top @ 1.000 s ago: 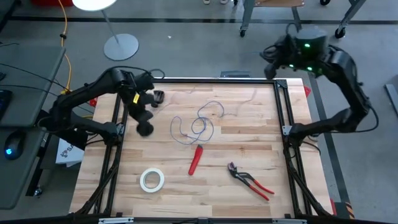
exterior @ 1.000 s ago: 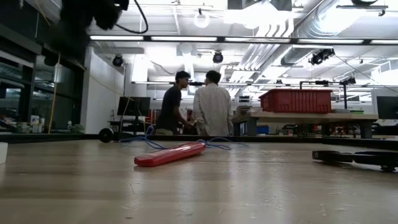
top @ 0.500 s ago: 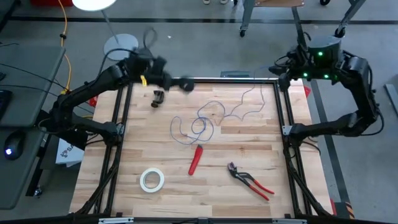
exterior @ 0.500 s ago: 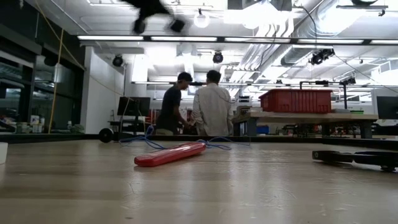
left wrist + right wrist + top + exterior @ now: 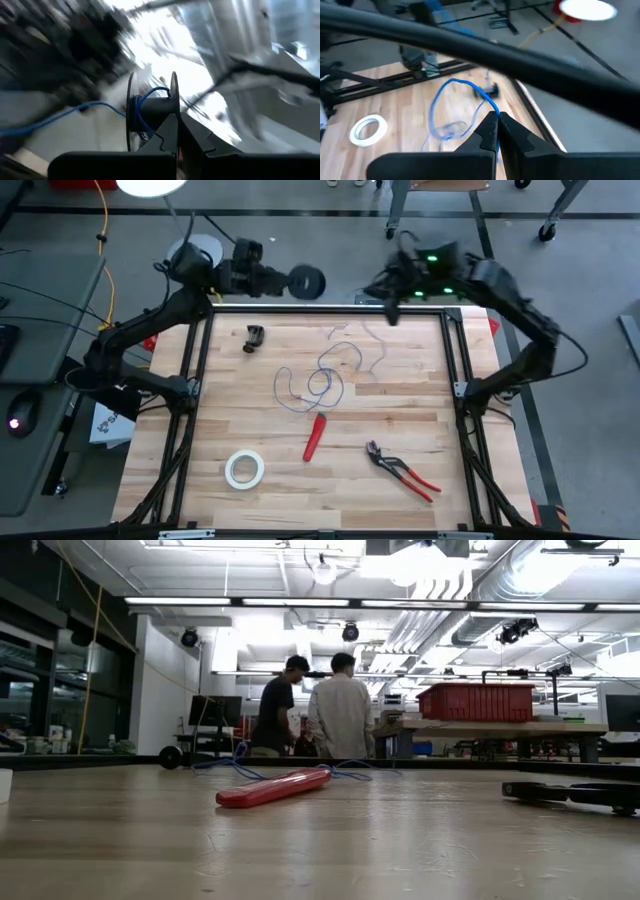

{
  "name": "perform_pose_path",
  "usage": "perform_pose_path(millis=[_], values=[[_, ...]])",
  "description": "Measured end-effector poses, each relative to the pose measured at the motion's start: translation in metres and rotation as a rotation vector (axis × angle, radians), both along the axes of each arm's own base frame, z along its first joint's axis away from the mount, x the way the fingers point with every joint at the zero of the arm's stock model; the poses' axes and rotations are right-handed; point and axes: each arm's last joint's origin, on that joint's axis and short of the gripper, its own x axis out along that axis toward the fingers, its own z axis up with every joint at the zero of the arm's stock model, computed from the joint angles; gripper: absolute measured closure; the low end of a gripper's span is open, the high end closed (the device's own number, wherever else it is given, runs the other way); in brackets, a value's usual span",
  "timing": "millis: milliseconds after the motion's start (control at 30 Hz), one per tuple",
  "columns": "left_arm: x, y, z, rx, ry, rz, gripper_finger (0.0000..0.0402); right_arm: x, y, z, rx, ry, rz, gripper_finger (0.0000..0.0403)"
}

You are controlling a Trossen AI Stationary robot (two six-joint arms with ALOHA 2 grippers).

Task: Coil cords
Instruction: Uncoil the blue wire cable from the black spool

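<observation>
We read no lettering on any item. We count: one blue wire (image 5: 322, 378), looped mid-table; one black spool (image 5: 151, 111), pinched by the left gripper (image 5: 300, 283) beyond the far edge; right gripper (image 5: 497, 118), fingers pressed on the wire; one white tape roll (image 5: 244, 469); one red-handled pliers (image 5: 402, 470); one red tool (image 5: 315, 436); two people (image 5: 315, 706) behind

The room behind the spool (image 5: 150, 112) in the left wrist view is a blur, so nothing there can be told. From above, the left hand (image 5: 285, 282) and the right hand (image 5: 392, 298) are smeared past the far edge of the bench (image 5: 400, 405). The thin wire (image 5: 322, 378) fades out near that edge. The low view shows neither hand.
</observation>
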Motion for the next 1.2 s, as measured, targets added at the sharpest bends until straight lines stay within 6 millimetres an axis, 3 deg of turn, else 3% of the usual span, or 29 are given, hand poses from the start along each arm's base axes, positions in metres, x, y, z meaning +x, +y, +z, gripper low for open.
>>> perform_pose_path(millis=[133,367,633,767,1033,1200], values=[[0.004,-0.013,0.004,0.079,-0.067,-0.086,0.0402,0.035,-0.016,-0.016,-0.007,-0.030,0.058,0.0403],[-0.004,-0.011,0.012,0.291,-0.205,0.188,0.0401,0.066,-0.029,-0.036,0.028,-0.044,0.106,0.0403],[-0.011,-0.012,0.013,0.286,-0.171,0.072,0.0401,0.053,-0.029,-0.031,0.027,-0.021,0.084,0.0403],[-0.019,-0.007,0.007,0.412,-0.065,0.186,0.0401,0.044,-0.029,-0.033,0.042,0.034,0.070,0.0403],[-0.032,0.007,-0.035,0.656,0.383,0.419,0.0401,0.039,-0.027,-0.035,0.040,0.084,0.083,0.0402],[-0.032,0.008,-0.035,0.694,0.380,0.436,0.0401,0.040,-0.019,-0.039,-0.008,0.143,0.148,0.0354]])
